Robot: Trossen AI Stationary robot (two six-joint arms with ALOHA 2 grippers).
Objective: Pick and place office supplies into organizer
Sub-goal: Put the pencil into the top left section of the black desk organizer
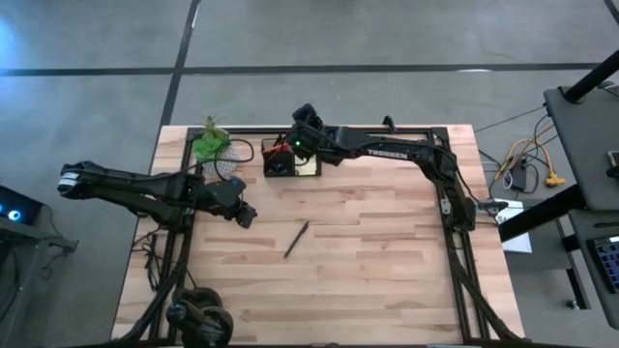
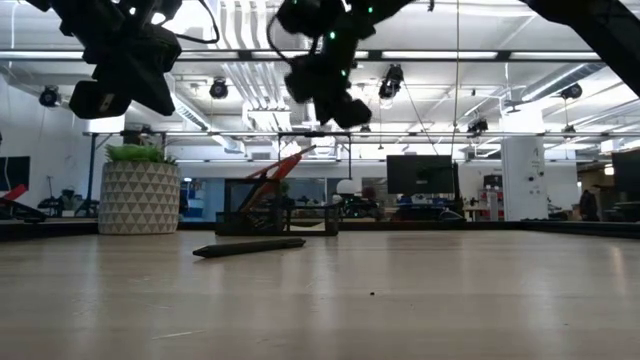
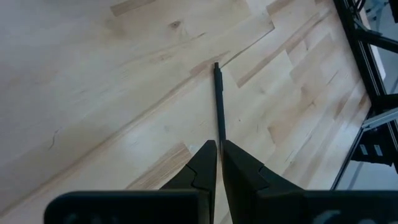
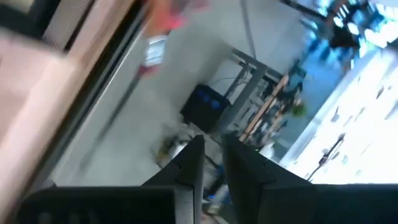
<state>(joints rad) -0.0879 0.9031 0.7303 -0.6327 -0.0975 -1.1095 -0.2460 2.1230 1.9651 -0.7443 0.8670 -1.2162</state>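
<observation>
Organizer (image 1: 290, 159) at table's far edge, scissors (image 2: 272, 175) already inside. One pen (image 1: 296, 239) left, well short of organizer. Left gripper (image 1: 246, 217) near pen, closed, empty. Right gripper (image 1: 302, 118) above organizer, fingers narrowly apart, empty.

Def a robotics lab / open-plan office space, not a home. Butcher-block wood table (image 1: 387, 242) sits in a black metal frame (image 1: 455, 217) on a polished concrete floor (image 1: 387, 34) w/ taped lines. Low view looks out into a big room: exposed ceiling ducts (image 2: 240, 30), strip lights (image 2: 560, 57), track spots, a dark monitor (image 2: 420, 173) on a far desk, white column (image 2: 522, 178). Cables + yellow plugs (image 1: 553, 179) on the floor beside the rig. Past the right gripper (image 4: 212, 144) fingers: blurry floor and more lab gear. Only decor is a potted plant (image 2: 138, 190).
</observation>
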